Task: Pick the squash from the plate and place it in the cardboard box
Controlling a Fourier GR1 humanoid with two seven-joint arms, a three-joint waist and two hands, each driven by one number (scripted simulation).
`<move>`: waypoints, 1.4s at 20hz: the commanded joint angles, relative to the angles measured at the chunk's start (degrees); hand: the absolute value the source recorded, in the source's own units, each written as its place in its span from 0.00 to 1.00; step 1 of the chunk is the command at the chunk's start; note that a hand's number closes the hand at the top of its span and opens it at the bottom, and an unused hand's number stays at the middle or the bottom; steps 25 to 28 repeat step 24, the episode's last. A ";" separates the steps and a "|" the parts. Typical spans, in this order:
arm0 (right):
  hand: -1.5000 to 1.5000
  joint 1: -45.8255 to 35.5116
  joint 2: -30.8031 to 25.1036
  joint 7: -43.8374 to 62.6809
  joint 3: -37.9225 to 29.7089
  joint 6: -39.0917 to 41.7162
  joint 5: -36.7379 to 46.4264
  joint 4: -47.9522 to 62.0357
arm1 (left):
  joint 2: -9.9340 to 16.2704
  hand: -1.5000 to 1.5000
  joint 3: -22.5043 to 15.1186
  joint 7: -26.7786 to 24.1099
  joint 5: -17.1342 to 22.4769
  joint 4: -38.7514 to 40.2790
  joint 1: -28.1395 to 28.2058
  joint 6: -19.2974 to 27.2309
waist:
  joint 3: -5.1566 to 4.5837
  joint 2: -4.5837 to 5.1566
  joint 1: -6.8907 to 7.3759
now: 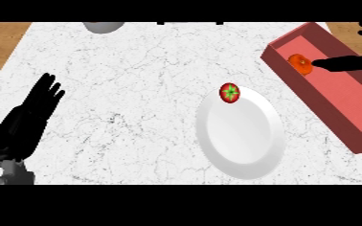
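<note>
One round white plate (240,134) lies on the one white marble counter (127,76), with one red, green-topped tomato (229,92) at its far rim. Far right sits one reddish rectangular box (318,96) holding one orange squash (300,63). One grey rounded object (103,27) shows at the far edge, and two black hands, left (32,115) and right (338,63).

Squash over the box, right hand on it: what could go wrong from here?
1. The squash sits near the box's inner wall; released off-line it might catch the rim.
2. Pulling back, the right hand could nudge that wall and shift the box.
3. A tomato at the plate's edge could roll if bumped.
</note>
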 commanded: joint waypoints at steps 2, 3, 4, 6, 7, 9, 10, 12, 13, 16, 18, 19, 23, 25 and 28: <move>0.00 -1.45 -0.52 -1.34 -8.56 -1.07 -10.28 -2.18 | 0.00 0.50 -0.32 0.04 -0.46 -0.20 0.03 0.05 | -0.02 -0.12 -0.29; 0.00 1.11 -1.69 -2.34 -9.92 1.11 -12.49 -4.30 | -0.37 0.50 -0.90 1.37 -1.17 0.00 -0.69 1.10 | -0.03 -0.25 -0.96; 0.00 0.53 -2.34 -3.56 -10.90 -1.34 -12.66 -0.62 | -0.56 0.50 -0.18 -3.34 -1.24 4.12 -1.24 -0.16 | -0.05 0.15 -0.25; 0.00 4.81 -5.30 -3.24 -13.28 3.99 -16.51 -4.79 | -1.43 0.50 -1.28 1.44 -1.35 -2.19 0.46 1.97 | -0.03 -0.25 -0.76; 0.00 3.08 -6.17 -2.98 -12.92 2.36 -16.41 -1.24 | 0.23 0.50 0.15 -0.71 -0.86 1.68 -1.38 0.35 | -0.05 0.05 -0.10; 0.00 6.62 -8.61 -5.89 -16.27 6.24 -20.54 -1.11 | -2.02 0.50 -1.47 -0.79 -2.36 -0.31 0.17 2.18 | -0.03 0.00 -0.34; 0.00 8.59 -10.56 -6.72 -17.64 8.73 -22.20 -1.53 | -0.46 0.50 -0.06 0.48 -0.29 -0.62 -0.40 0.82 | -0.03 -0.05 -0.48; 0.00 8.46 -12.62 -5.73 -17.85 9.78 -24.05 -0.98 | -0.29 0.50 -0.27 1.59 -0.62 -1.26 -0.41 1.15 | -0.04 -0.03 -0.15; 0.00 10.27 -11.49 -5.04 -17.18 10.14 -25.14 -3.29 | 0.16 0.50 0.36 -0.82 -0.57 1.23 -0.07 -0.20 | -0.07 -0.04 -0.21; 0.00 12.17 -16.08 -8.05 -17.07 15.40 -27.04 -0.15 | -0.16 0.50 -0.49 0.52 0.12 -2.45 2.16 -1.11 | -0.05 -0.01 0.05; 0.00 10.21 -19.18 -10.85 -17.52 15.68 -28.46 6.34 | -0.15 0.50 -0.23 1.78 0.20 -1.05 -0.42 0.00 | -0.03 0.10 0.26; 0.00 13.18 -19.96 -10.24 -19.02 17.58 -30.01 2.79 | -0.97 0.50 -0.65 0.84 -0.52 -3.61 3.03 0.05 | -0.05 -0.02 0.08; 0.00 11.77 -22.33 -15.10 -16.14 15.66 -30.04 10.22 | -0.32 0.50 -0.73 2.66 -0.39 -3.16 0.29 0.23 | -0.03 0.12 0.39; 0.00 17.36 -20.53 -14.69 -16.98 17.36 -30.91 4.38 | 1.18 0.50 1.78 1.94 1.70 -2.36 2.06 -1.69 | -0.06 0.00 0.04; 0.00 17.36 -20.53 -14.69 -16.98 17.36 -30.91 4.38 | 1.18 0.50 1.78 1.94 1.70 -2.36 2.06 -1.69 | -0.06 0.00 0.04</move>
